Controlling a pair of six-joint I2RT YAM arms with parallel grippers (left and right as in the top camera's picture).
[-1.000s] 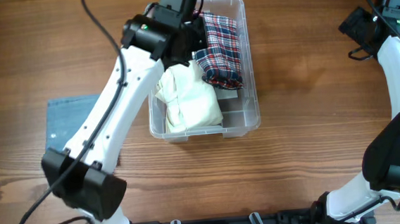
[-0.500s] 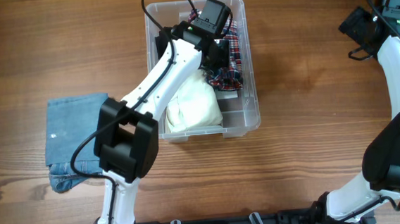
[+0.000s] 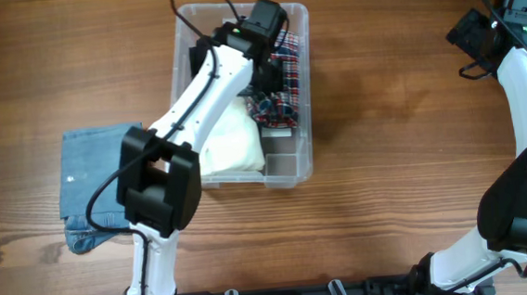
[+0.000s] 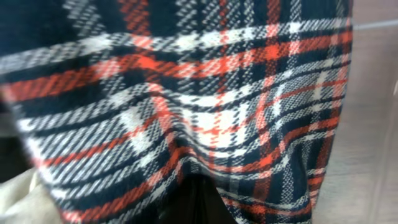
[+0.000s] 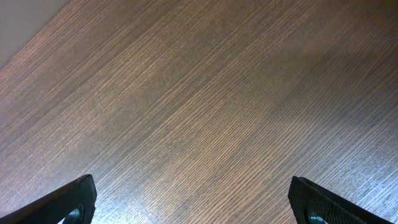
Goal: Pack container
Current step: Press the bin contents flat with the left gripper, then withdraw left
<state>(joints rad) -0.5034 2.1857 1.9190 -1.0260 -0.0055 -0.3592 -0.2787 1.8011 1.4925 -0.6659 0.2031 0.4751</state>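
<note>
Container [image 3: 307, 89] | left tool [image 3: 269, 65] closed, inside it against plaid cloth [image 4: 199, 112] | right tool [image 5: 193, 202] spread, well apart

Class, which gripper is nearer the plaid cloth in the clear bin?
Left. The left gripper is inside the bin, closed on the plaid cloth; the right gripper hangs open over bare table far to the right.

The container [image 3: 284, 167] is sitting on the surface [image 3: 392, 129], a little left of centre. Three cloths are lying in it — the bundled cloth [image 3: 234, 148] filling the left and near part, the checked cloth [image 3: 278, 83] against the right wall, farther back, a black one in the far left part. The left arm [image 3: 206, 94] is stretching over the bundled cloth to the checked cloth. The folded jeans [image 3: 93, 173] are lying left of the container; the right arm [image 3: 524, 83] is standing well apart at the right edge.
</note>
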